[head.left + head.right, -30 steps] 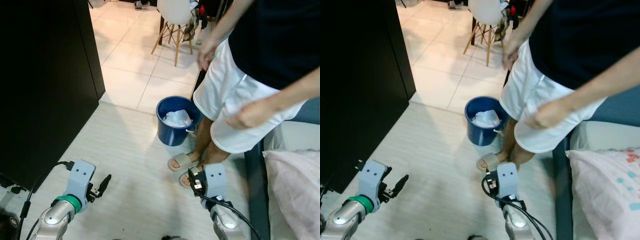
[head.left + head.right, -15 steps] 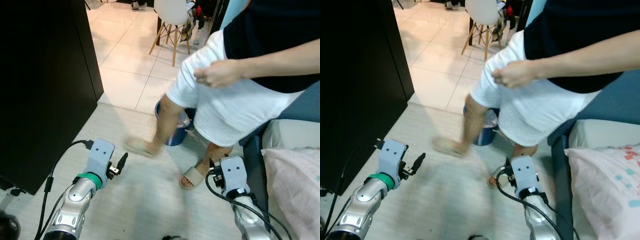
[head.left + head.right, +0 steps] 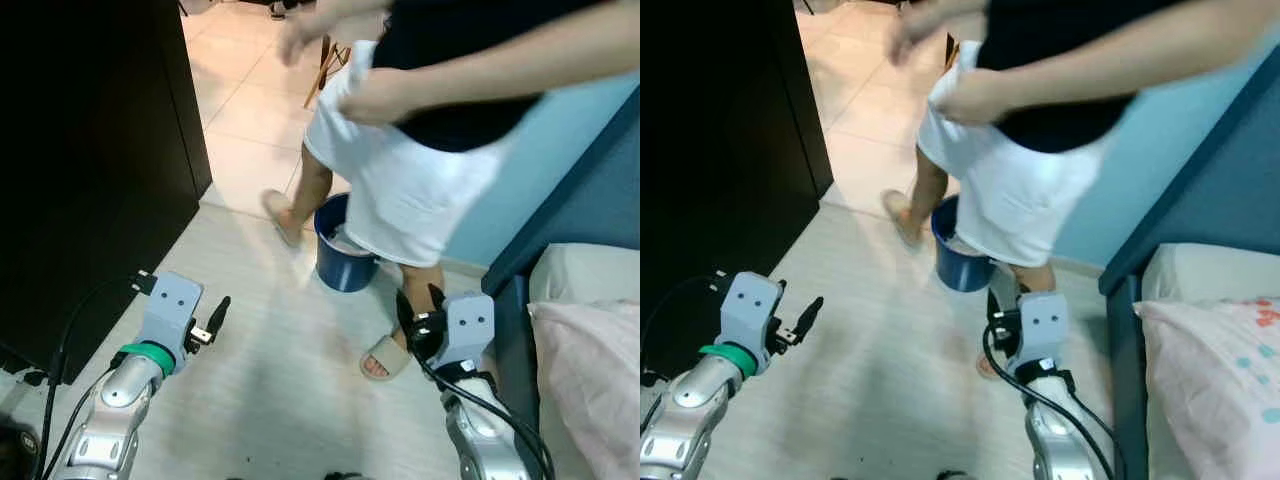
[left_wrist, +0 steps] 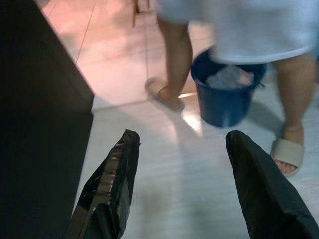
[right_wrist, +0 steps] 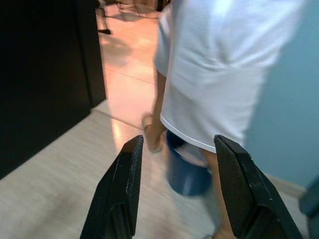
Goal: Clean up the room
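Note:
A blue bucket [image 3: 345, 265] stands on the pale floor ahead, partly hidden by a person's legs. In the left wrist view crumpled white material [image 4: 227, 77] lies inside the bucket [image 4: 224, 102]. My left gripper [image 3: 215, 315] hovers well above the floor at the left, open and holding nothing, well short of the bucket. My right gripper [image 3: 415, 310] is raised at the right, close to the person's sandalled foot [image 3: 385, 355], also open with nothing between its fingers [image 5: 127, 184].
A person [image 3: 400, 170] in white shorts stands right at the bucket, one foot lifted behind it. A tall black cabinet [image 3: 90, 150] walls off the left. A blue bed frame [image 3: 510, 300] and a pillow [image 3: 600, 370] lie at the right. Tiled floor continues beyond.
The person has stepped from the right across to the bucket, one foot now behind it. The view has shifted, and both grippers stay open and have risen.

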{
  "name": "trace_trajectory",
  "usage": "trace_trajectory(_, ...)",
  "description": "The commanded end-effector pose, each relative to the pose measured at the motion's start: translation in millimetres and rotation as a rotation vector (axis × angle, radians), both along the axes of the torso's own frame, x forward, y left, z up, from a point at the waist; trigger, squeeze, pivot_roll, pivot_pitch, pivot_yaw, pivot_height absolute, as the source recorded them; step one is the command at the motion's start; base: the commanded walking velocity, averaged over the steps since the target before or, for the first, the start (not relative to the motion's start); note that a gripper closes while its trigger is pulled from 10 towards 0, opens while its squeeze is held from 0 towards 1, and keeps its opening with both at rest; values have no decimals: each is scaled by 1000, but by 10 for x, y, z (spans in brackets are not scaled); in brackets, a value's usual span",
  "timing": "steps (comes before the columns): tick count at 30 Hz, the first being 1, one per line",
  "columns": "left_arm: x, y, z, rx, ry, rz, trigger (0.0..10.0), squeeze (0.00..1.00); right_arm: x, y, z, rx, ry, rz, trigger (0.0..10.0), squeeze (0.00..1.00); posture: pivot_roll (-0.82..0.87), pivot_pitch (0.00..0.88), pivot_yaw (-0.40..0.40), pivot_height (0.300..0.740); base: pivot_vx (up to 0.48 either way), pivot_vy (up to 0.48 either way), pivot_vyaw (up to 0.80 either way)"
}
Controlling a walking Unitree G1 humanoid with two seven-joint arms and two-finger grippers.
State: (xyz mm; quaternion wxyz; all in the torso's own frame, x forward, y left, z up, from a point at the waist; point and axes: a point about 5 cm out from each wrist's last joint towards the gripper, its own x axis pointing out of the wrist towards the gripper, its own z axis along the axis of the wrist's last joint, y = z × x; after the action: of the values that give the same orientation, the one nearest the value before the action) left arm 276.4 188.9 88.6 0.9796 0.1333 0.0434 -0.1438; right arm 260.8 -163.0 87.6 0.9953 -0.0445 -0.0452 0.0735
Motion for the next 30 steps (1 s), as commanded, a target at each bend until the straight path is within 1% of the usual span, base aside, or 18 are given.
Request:
trace_trajectory(1, -11, -16, -2, 0, 13, -28, 10000, 0, -52, -20, -62, -3, 36, -2, 10000, 0, 15, 56, 40, 740, 0, 0, 0)
trace_trajectory(2, -11, -16, -2, 0, 13, -28, 10000, 0, -52, -20, -62, -3, 36, -2, 10000, 0, 15, 56, 40, 740, 0, 0, 0)
trace_trajectory(3, 28, -25, 17, 5, 6, -26, 10000, 0, -46, -54, -81, -6, 41, -18, 10000, 0, 7, 52, 48, 740, 0, 0, 0)
trace_trajectory(4, 75, -52, 38, -3, -1, -14, 10000, 0, -24, -84, -77, 11, 44, -43, 10000, 0, 5, 55, 50, 740, 0, 0, 0)
trace_trajectory(5, 75, -52, 38, -3, -1, -14, 10000, 0, -24, -84, -77, 11, 44, -43, 10000, 0, 5, 55, 50, 740, 0, 0, 0)
trace_trajectory(7, 137, -140, 65, -21, -10, 10, 10000, 0, 36, -77, -39, 38, 46, -73, 10000, 0, 1, 56, 55, 740, 0, 0, 0)
trace_trajectory(8, 137, -140, 65, -21, -10, 10, 10000, 0, 36, -77, -39, 38, 46, -73, 10000, 0, 1, 56, 55, 740, 0, 0, 0)
trace_trajectory(9, 148, -176, 70, -30, -11, 12, 10000, 0, 54, -58, -25, 43, 45, -74, 10000, 0, 1, 56, 55, 740, 0, 0, 0)
trace_trajectory(10, 148, -176, 70, -30, -11, 12, 10000, 0, 54, -58, -25, 43, 45, -74, 10000, 0, 1, 56, 55, 740, 0, 0, 0)
trace_trajectory(11, 149, -243, 69, -54, -7, 21, 10000, 0, 77, -5, -11, 50, 46, -72, 10000, 0, 7, 52, 51, 740, 0, 0, 0)
trace_trajectory(14, 147, -361, 88, -105, -7, 30, 10000, 0, 122, 102, 9, 65, 51, -58, 10000, 0, 13, 57, 51, 740, 0, 0, 0)
trace_trajectory(20, 167, -405, 132, -117, -34, 26, 10000, 0, 187, 154, 25, 47, 54, -47, 10000, 0, 22, 56, 47, 740, 0, 0, 0)
trace_trajectory(23, 180, -410, 144, -118, -44, 31, 10000, 0, 212, 154, 27, 36, 58, -45, 10000, 0, 21, 57, 47, 740, 407, 0, 0)
trace_trajectory(26, 198, -440, 168, -119, -55, 20, 10000, 0, 246, 151, 47, 56, 58, -51, 10000, 0, 19, 57, 47, 740, 480, 0, -800)
trace_trajectory(30, 202, -462, 186, -118, -59, 15, 10000, 0, 251, 146, 50, 45, 58, -56, 10000, 0, 19, 59, 48, 740, 480, 0, -800)
